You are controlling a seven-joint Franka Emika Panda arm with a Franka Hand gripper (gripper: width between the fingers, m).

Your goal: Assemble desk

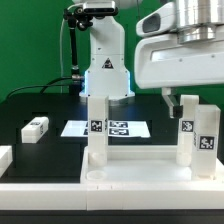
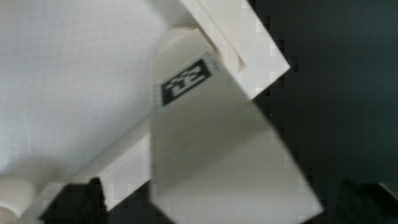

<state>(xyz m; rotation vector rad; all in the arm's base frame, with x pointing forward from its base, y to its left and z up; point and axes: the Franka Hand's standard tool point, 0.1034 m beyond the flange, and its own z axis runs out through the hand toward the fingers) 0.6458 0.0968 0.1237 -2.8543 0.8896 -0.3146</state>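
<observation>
desk leg (image 1: 97, 125): white plastic, smooth, matt. tabletop panel (image 1: 130, 184): same white plastic, dull. table (image 1: 40, 160): black, matt. robot arm (image 1: 105, 55): white shell, shiny.

Wide open gap over the tabletop panel (image 1: 130, 172) between one upright leg (image 1: 97, 128) and two upright legs (image 1: 206, 135) at the exterior view's right, crowding the gripper (image 1: 172, 104). Loose leg (image 1: 35, 127) on the counter (image 1: 50, 105), well apart.

The black table (image 1: 50, 150) carries the marker board (image 1: 107, 128), flat near its middle. One loose leg (image 1: 35, 127) lies on its side toward the exterior view's left. The tabletop panel (image 1: 135, 176) lies flat near the front, beside a white border rail (image 1: 40, 200).
</observation>
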